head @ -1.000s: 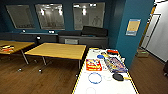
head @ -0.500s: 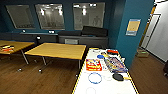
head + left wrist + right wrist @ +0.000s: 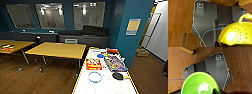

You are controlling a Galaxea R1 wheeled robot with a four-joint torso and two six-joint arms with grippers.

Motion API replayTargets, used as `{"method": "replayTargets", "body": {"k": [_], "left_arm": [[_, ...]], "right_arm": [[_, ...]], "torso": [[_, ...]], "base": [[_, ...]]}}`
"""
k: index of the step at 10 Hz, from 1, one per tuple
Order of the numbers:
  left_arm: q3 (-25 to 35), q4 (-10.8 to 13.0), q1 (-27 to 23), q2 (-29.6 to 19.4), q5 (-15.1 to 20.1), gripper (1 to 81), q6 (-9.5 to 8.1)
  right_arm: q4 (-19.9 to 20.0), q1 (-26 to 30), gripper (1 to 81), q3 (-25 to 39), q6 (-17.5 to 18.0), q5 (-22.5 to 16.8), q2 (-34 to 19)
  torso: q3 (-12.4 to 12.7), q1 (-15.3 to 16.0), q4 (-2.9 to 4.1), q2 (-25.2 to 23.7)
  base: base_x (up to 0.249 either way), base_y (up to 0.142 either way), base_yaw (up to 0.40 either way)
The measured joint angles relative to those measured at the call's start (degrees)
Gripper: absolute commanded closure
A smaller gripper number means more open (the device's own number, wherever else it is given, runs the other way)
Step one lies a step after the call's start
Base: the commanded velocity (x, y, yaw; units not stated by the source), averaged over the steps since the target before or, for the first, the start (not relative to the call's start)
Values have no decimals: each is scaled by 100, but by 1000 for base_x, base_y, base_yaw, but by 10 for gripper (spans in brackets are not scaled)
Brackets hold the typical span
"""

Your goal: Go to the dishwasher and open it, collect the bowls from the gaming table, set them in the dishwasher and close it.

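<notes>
Board-game boxes and a bowl share the long white-topped gaming counter with the yellow edge (image 3: pixel 82 79), which runs away from the camera in the head view. Taking the red board-game box (image 3: pixel 93 64) as the landmark: a flat blue ring marked on the tabletop lies just nearer the camera than it, a second, faint marked ring lies nearer still, and a small blue bowl (image 3: pixel 100 56) rests beyond it toward the far end. Beside the red box, on the side toward the teal wall, lies a larger multicoloured game box (image 3: pixel 115 63), and a black table-tennis paddle with a yellow handle (image 3: pixel 118 76) sits nearer the camera than that. A red item (image 3: pixel 112 51) lies at the counter's far end. Well apart from the red box, across the brown wooden floor (image 3: pixel 47 77), stand plain yellow-topped tables (image 3: pixel 58 49).

In the left wrist view a yellow perforated colander-like bowl (image 3: pixel 238 33) shows large over the floor, with a thin blue cable (image 3: pixel 208 32) curving past it. In the right wrist view a bright green round bowl (image 3: pixel 199 83) shows large. Whether either gripper's jaws are spread or pinching these I cannot tell.
</notes>
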Motion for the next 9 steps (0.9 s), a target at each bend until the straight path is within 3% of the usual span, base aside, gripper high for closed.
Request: {"method": "replayTargets", "body": {"k": [9], "left_arm": [[-9, 13, 69, 79, 20, 811, 7]], "right_arm": [[-10, -85, 811, -457, -2, -11, 413]], "torso": [[7, -17, 0, -9]], "base": [[-128, 0, 0]]}}
